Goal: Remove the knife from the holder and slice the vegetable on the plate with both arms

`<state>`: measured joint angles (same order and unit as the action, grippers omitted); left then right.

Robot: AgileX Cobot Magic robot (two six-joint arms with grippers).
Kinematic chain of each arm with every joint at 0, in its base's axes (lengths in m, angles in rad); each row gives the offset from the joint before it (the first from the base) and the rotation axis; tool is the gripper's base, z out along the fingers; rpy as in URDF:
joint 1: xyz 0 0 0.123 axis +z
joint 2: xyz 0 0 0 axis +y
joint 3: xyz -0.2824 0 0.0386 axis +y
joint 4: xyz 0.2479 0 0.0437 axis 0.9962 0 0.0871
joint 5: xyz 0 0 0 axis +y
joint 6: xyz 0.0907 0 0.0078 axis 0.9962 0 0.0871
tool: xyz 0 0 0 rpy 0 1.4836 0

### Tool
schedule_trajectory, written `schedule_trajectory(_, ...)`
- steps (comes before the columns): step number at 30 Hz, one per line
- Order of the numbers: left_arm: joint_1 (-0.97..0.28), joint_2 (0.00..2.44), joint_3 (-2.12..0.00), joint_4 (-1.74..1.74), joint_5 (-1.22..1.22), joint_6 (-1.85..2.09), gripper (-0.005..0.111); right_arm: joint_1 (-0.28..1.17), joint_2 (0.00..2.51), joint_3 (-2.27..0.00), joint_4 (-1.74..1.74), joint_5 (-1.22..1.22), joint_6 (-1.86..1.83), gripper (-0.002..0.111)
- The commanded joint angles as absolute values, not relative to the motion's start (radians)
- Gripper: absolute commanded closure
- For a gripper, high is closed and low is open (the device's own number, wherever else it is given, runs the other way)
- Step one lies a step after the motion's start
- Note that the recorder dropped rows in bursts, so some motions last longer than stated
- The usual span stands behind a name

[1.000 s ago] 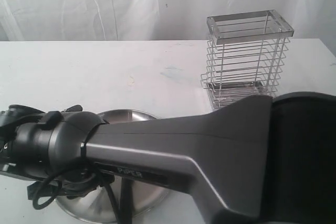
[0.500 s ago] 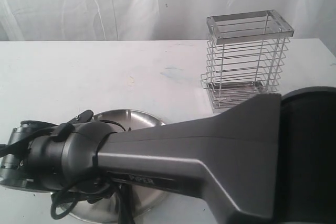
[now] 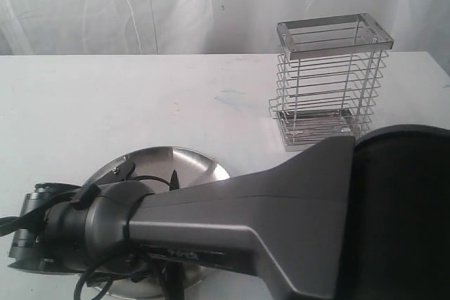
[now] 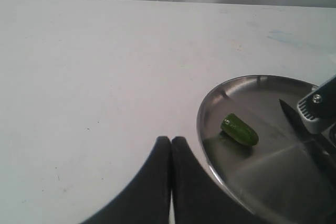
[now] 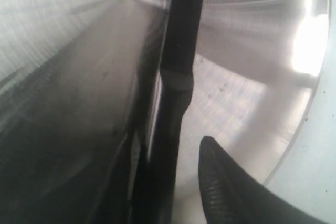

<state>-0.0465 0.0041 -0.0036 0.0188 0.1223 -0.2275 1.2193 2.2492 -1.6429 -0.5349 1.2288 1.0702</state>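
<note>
The steel plate holds a small glossy green vegetable near its rim. My left gripper is shut and empty, over the white table just outside the plate's edge. The knife has a black handle and runs between my right gripper's fingers over the plate. Its dark pointed blade shows beyond the vegetable, apart from it. In the exterior view my right arm reaches across the plate and hides the gripper, vegetable and most of the knife. The wire holder stands at the back right.
The white table stretches behind and left of the plate, with a white curtain behind it. The bulky right arm fills the lower half of the exterior view. The holder stands well clear of the plate.
My right arm's wrist has sunk lower and nearer in the exterior view, uncovering more of the plate's far rim. The holder has not moved.
</note>
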Motion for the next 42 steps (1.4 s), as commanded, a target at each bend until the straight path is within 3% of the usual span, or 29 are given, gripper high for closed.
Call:
schedule_trajectory(1,-0.052,0.000,0.000,0.012,0.124,-0.228,0.107,1.219,2.267,-1.638,-0.557,1.221,1.122,0.069)
schedule_trajectory(2,-0.052,0.000,0.000,0.012,0.124,-0.228,0.107,1.219,2.267,-1.638,-0.559,1.221,1.122,0.071)
schedule_trajectory(6,-0.052,0.000,0.000,0.012,0.124,-0.228,0.107,1.219,2.258,-1.638,-0.634,1.221,1.101,0.101)
schedule_trajectory(8,-0.052,0.000,0.000,0.012,0.124,-0.228,0.107,1.219,2.244,-1.638,-0.658,1.221,1.074,0.108)
schedule_trajectory(14,-0.052,0.000,0.000,0.012,0.124,-0.228,0.107,1.200,2.158,-1.638,-0.668,1.221,1.069,0.108)
schedule_trajectory(20,-0.052,0.000,0.000,0.012,0.124,-0.228,0.107,1.118,2.049,-1.638,-0.370,1.202,0.807,0.108)
schedule_trajectory(26,-0.052,0.000,0.000,0.012,0.124,-0.228,0.107,0.992,1.895,-1.638,-0.170,1.186,0.555,0.108)
schedule_trajectory(32,-0.052,0.000,0.000,0.012,0.124,-0.228,0.107,0.824,1.787,-1.630,0.242,1.208,0.168,0.108)
schedule_trajectory(42,-0.052,0.000,0.000,0.012,0.124,-0.228,0.107,0.587,1.757,-1.557,0.728,1.221,-0.320,0.108)
